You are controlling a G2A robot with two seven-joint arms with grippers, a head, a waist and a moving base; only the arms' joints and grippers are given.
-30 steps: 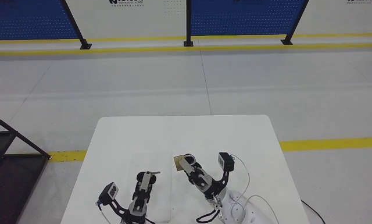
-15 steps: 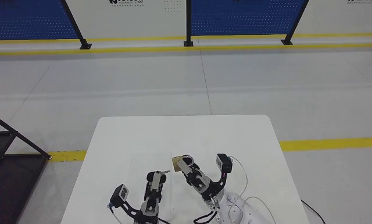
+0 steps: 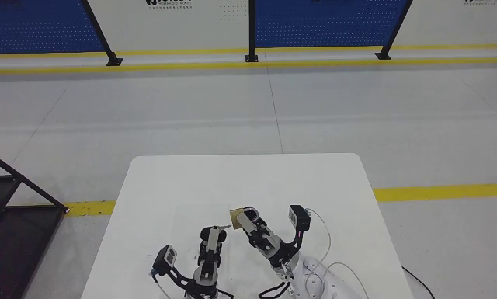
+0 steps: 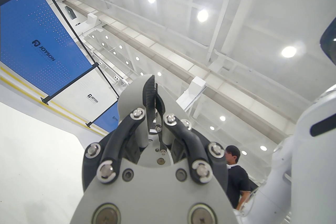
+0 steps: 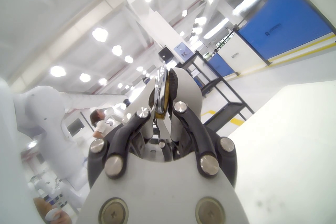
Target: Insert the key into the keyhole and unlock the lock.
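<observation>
A: Item 1, L gripper (image 4: 155,86): fingers nearly together, pinching a thin part, prob. the key (image 3: 221,231); most of it hidden betw. the pads
B: Item 2?
A: R gripper (image 5: 168,78): fingers narrow, clamped on the lock (image 5: 159,95), brass body w/ bright metal on top, held up off the table (image 3: 233,175)
B: Key vs lock?
A: Top view: key tip just beside the lock, over the near part of the table. Touching or not, can't tell; keyhole not visible
B: Risks?
A: (1) Thin grip on key: if the tip meets the lock face off-axis, it may pivot in the pads or slip out. (2) Lock looks pinched by its flat sides only, so a push could rotate it or shove it back thru the fingers. (3) Both parts in mid-air, so small misalign. = jam at keyhole mouth. (4) Turning before full insertion may twist the key w/o unlocking. (5) Either part dropped lands on the table, poss. rolling toward the far edge, regrasp needed
</observation>
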